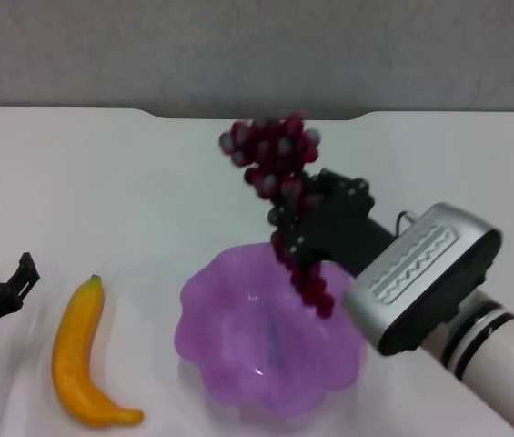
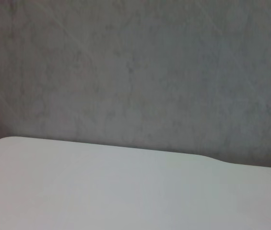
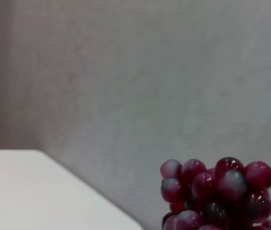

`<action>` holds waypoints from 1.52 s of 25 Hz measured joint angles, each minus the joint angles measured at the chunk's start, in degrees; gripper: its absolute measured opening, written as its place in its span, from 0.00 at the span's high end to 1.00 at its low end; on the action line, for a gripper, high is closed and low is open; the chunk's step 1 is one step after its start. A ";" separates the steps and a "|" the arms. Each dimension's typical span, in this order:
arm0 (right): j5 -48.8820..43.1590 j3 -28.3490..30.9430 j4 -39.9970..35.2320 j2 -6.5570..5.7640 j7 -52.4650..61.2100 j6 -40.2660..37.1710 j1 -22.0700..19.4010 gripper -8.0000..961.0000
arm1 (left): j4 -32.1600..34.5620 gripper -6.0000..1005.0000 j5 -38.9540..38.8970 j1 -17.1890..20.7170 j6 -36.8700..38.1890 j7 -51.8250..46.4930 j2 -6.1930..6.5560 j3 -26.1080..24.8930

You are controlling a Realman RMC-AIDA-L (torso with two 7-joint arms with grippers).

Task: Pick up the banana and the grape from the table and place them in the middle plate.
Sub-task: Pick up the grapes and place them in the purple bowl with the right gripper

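We are holding the grape (image 1: 279,182) in our right claw (image 1: 304,228), which is clamped on the middle of the bunch, so one end is standing up above the claw and the other end is hanging down below it. The plate (image 1: 238,364) is lying just under the claw, and the hanging end of the bunch is already reaching over its far rim, but we are judging that the grape is not yet resting in it. In the right wrist view we are seeing only the top of the bunch (image 3: 217,191) against the grey wall, with no fingers visible. The banana (image 1: 82,355) is lying flat on the table (image 1: 102,200), well to the left of the right claw and beside the plate, not touching it. Our left claw (image 1: 2,293) is waiting at the table edge, just beside the banana; its fingers are standing wide open. So the task is about halfway in our judgement: the grape is lifted and needs only lowering and release, and the banana is still untouched, with its whole pick and place left to do.
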 joint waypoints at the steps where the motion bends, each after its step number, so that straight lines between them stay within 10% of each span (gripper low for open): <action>1: 0.00 -0.67 -0.73 0.02 0.31 -0.50 0.34 0.63 | 0.00 0.12 0.00 -0.03 -0.01 0.04 -0.01 0.00; 38: -0.54 -13.41 -26.75 0.37 16.76 -13.40 8.17 0.54 | 0.00 0.12 -0.01 -1.02 -0.21 0.04 -0.03 -0.35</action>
